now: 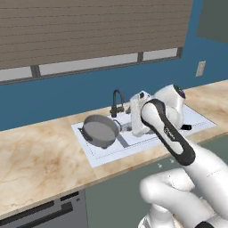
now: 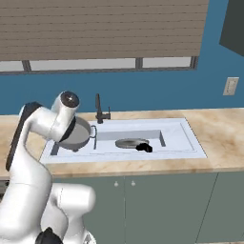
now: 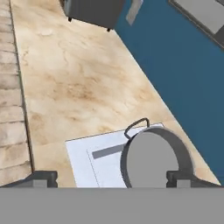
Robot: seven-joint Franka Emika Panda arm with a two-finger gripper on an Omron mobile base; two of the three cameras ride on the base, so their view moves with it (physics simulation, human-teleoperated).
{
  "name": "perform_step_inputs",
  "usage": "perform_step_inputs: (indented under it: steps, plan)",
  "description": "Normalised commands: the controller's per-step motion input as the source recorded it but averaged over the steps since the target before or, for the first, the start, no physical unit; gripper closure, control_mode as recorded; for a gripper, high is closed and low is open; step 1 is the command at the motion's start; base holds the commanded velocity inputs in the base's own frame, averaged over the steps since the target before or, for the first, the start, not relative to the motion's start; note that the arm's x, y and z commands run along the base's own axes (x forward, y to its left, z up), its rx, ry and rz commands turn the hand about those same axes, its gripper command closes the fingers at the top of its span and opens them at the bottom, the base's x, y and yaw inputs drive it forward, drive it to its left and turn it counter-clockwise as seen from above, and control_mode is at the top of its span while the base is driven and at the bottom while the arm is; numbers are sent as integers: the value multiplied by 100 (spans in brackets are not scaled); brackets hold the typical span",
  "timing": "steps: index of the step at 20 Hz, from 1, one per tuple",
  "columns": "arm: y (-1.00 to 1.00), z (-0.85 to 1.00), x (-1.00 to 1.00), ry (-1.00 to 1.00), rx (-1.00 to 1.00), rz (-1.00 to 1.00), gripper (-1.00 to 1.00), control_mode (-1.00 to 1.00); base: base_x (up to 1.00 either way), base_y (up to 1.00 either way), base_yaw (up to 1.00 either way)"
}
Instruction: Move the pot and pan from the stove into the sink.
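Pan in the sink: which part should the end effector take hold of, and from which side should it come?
Grip the black handle, probably coming straight down from above. The pan lies flat and low in the right basin of the sink, so the basin walls would block a sideways approach, and its shallow rim offers little to pinch. The handle points toward the front.

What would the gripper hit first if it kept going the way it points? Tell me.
Probably the pot: it sits right ahead of the fingertips, tilted in the sink. How far ahead it lies is unclear.
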Motion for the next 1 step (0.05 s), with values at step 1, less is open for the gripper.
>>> perform_step_inputs:
  steps: [1]
  plan:
    - [-32, 45, -67, -40, 13, 0, -100, -100, 0, 0, 0]
